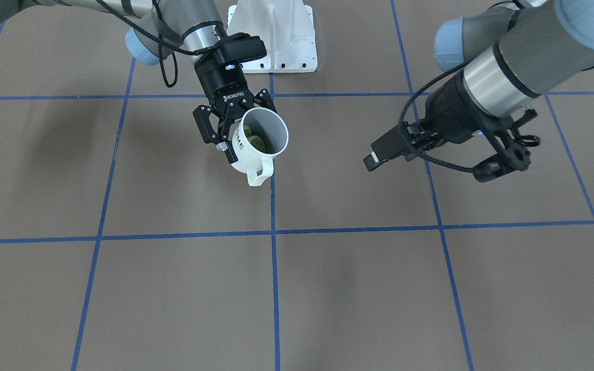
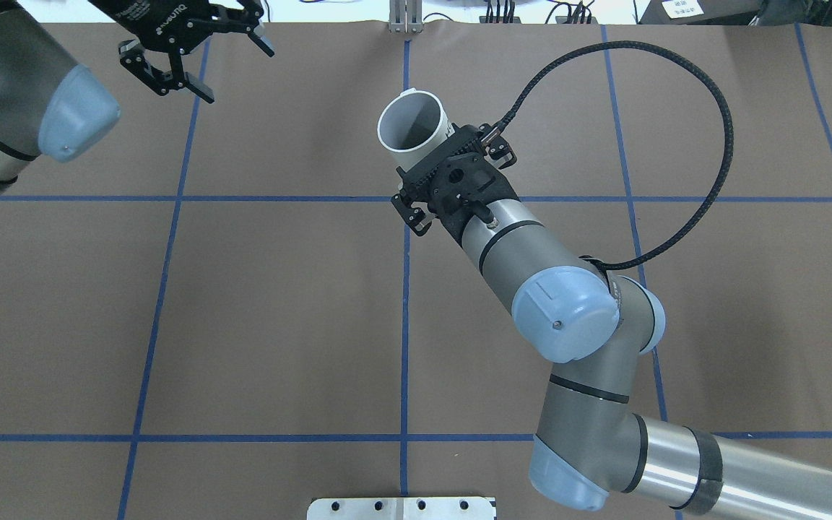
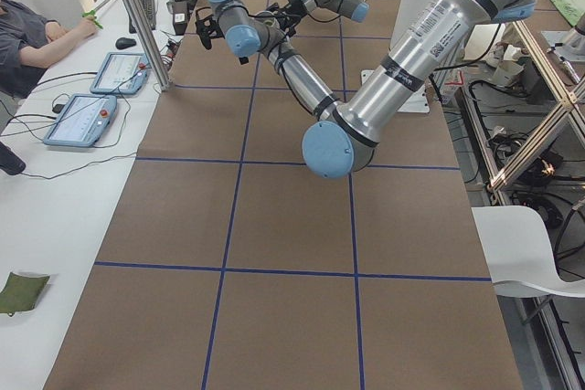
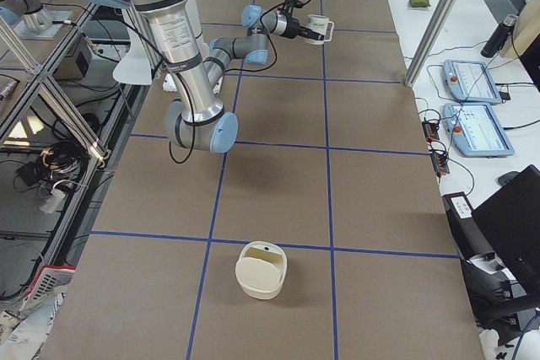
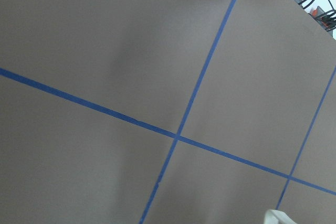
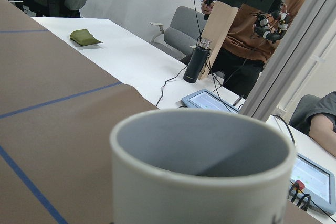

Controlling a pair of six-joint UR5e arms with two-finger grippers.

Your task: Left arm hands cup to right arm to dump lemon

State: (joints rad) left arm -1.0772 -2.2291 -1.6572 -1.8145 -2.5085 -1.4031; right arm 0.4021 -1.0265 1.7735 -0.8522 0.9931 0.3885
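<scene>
Exterior front-facing: the right gripper (image 1: 238,125) is clamping the tilted cup (image 1: 271,129), lemon (image 1: 252,140) inside, near the white base plate (image 1: 272,38). Overhead exterior: the left gripper (image 2: 232,68) is hovering, fingers spread wide, by the far edge of the table (image 2: 279,325), well apart from that plate.

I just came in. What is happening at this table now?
The right gripper holds the white cup by its side, lifted above the table and tilted, with the yellow-green lemon inside. The left gripper is open and empty, apart from the cup. The handover looks done; the lemon is not yet dumped.
</scene>
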